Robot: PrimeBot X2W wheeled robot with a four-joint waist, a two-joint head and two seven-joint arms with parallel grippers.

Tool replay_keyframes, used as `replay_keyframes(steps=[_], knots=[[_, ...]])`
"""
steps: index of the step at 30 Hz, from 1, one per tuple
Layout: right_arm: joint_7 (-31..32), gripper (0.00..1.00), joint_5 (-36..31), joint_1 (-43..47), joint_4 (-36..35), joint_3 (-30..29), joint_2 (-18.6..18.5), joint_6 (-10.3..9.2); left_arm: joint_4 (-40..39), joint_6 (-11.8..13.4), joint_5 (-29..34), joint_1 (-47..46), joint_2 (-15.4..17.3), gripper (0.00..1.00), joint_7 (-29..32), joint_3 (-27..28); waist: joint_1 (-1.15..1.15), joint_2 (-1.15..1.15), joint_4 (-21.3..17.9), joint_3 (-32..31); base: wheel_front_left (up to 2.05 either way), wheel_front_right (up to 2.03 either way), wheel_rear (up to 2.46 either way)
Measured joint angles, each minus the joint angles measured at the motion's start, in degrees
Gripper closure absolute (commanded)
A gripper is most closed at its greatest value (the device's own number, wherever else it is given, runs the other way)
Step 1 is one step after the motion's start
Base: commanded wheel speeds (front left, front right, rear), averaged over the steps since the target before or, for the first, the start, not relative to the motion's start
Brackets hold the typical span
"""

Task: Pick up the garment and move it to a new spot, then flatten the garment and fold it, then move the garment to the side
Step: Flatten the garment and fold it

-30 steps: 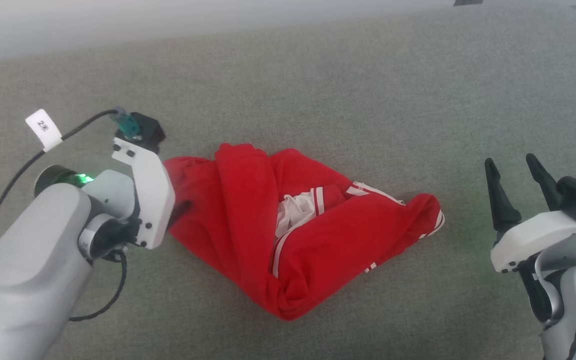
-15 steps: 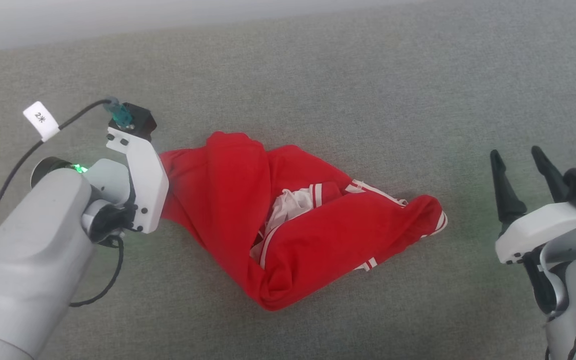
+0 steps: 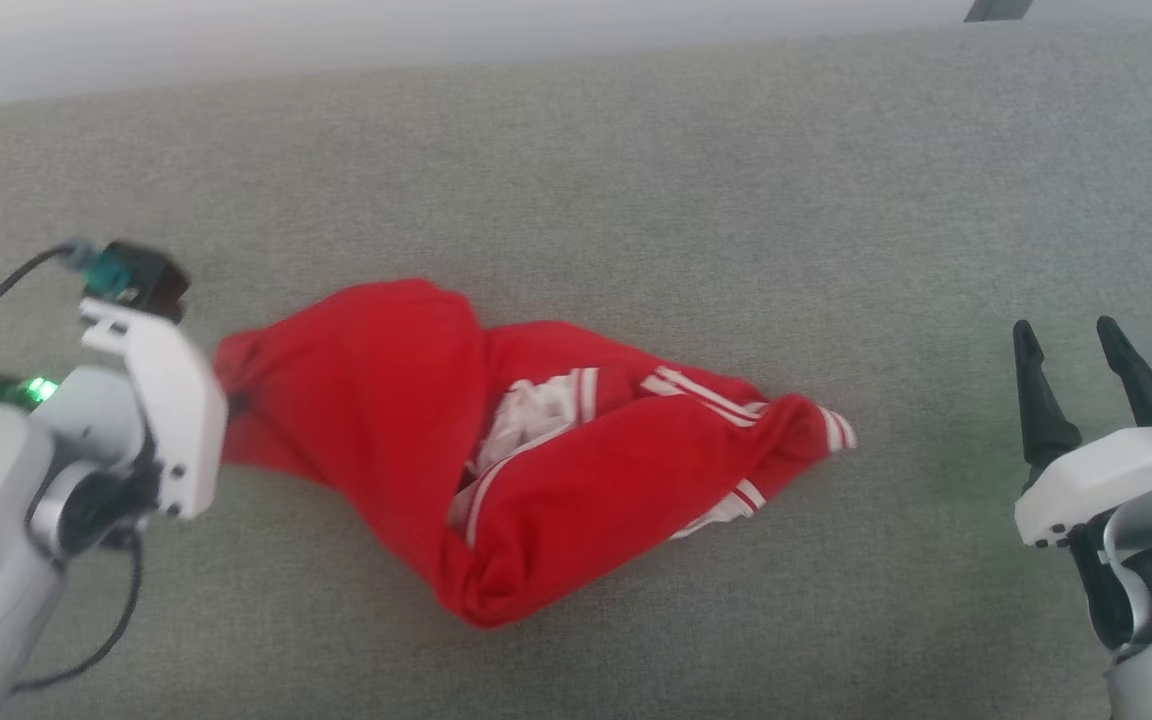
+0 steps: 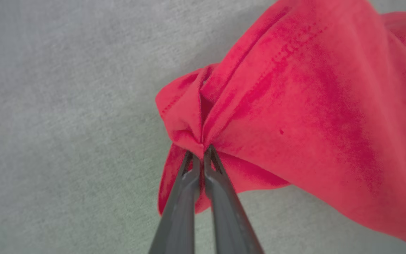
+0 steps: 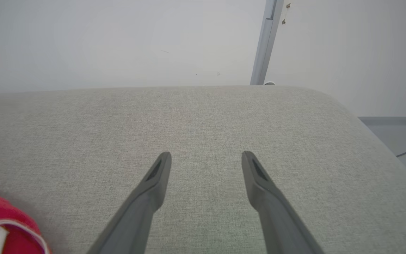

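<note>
Pinches with the left claw [image 4: 199, 152], fingers pressed together, a gathered red fold at the left end of the garment [image 3: 376, 400]. Lies crumpled beyond that grip on the grey fabric-covered worktop [image 3: 636, 200], red body bunched, white sleeve cloth and striped trim exposed at the garment's middle and right end. Holds the right claw [image 3: 1066, 330] released, fingers spread wide, well to the right of the garment, pointed over bare worktop toward a white wall [image 5: 118, 42]
</note>
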Motion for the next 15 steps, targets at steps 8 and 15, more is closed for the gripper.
replay_keyframes(steps=[8, 15], knots=[[0.31, 0.00, -0.44, 0.70, -0.52, -0.44, 0.99, 0.00, -4.87, 5.09, -2.83, 10.15, 4.70, 1.00, -0.75, 2.65, 0.00, 0.00, 0.99, 0.06, 0.00, 0.00, 0.00], [0.53, 0.00, -0.67, 0.62, -0.19, 0.07, 1.05, 0.00, -5.31, 6.00, -3.71, 12.95, 4.81, 0.58, -1.45, 2.98, 0.00, 0.00, 0.92, -0.13, 0.00, 0.00, 0.00]])
